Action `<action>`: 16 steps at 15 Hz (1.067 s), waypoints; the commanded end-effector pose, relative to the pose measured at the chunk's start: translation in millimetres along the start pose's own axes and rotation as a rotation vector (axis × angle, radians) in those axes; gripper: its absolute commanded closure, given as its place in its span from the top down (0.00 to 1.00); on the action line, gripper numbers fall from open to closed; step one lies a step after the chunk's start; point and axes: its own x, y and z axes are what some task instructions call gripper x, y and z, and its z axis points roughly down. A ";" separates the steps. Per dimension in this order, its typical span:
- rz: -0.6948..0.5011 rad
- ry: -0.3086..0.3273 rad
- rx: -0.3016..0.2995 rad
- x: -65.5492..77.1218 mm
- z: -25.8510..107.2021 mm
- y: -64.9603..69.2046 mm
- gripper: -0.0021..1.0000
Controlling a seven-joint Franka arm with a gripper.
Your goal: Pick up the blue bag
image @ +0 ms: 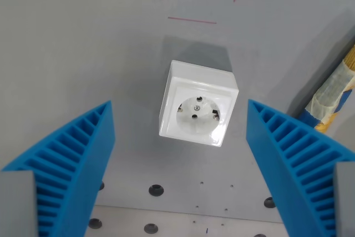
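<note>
My gripper [178,116] is open, its two blue ribbed fingers [72,159] spread wide at the lower left and lower right of the wrist view. Nothing is held between them. On the grey surface below, centred between the fingers, stands a white socket box [198,104]. At the wrist view's right edge a partly cut-off object [335,95] shows blue, yellow and pale translucent parts; I cannot tell whether it is the blue bag.
Thin red lines [192,19] mark a rectangle on the grey surface [83,54] above the socket. A paler strip with several dark holes [156,190] runs along the bottom.
</note>
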 end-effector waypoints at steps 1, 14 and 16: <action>0.000 0.002 0.000 0.1 -0.9 0.0 1.00; 0.271 0.128 0.003 -29.1 31.1 40.6 1.00; 0.332 0.147 0.009 -35.7 37.1 49.0 1.00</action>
